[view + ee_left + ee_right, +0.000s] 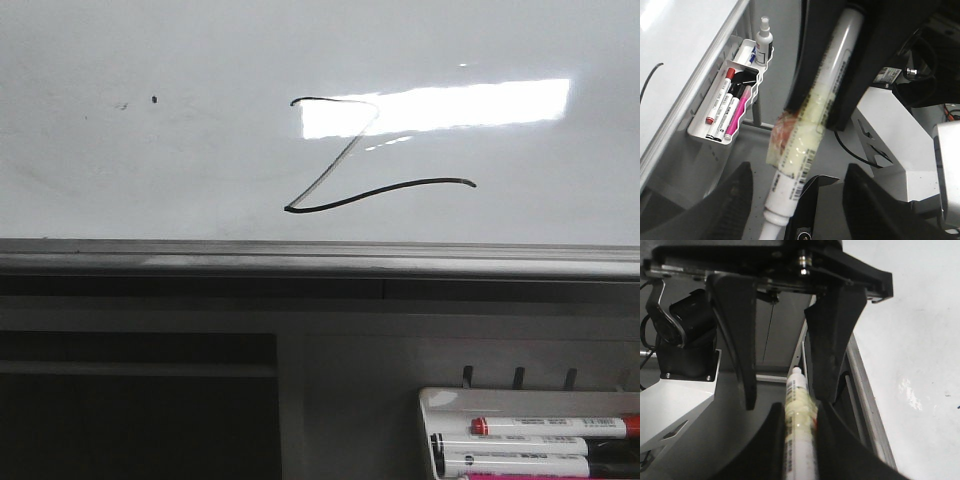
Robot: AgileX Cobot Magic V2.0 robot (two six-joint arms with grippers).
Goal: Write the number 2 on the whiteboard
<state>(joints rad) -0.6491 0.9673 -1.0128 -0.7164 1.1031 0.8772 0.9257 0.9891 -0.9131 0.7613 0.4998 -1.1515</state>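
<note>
front view – task state: the number 2 is fully drawn on the whiteboard, with top stroke, faint diagonal and wavy base all there. I judge the writing done; all that looks left is putting the pen away.
front view – hands: neither gripper is in shot, so the 2 can't be placed against them here.
front view – surface: glossy board with window glare, a few specks and a grey rim; a marker tray with spare pens sits below.
left wrist view – left gripper: fingers spread wide, holding nothing; the writing tip of the marker pen hangs between them.
left wrist view – right gripper: clamped on the taped middle of the pen, just beyond the left fingers.
left wrist view – room: board edge with one end of a stroke is well off to the side of the hand; the tray and a spray bottle are beyond it.
right wrist view – right gripper: pinching the pen.
right wrist view – left gripper: spread, either side of the pen's end.
right wrist view – board: beside the hand, no contact.
</note>
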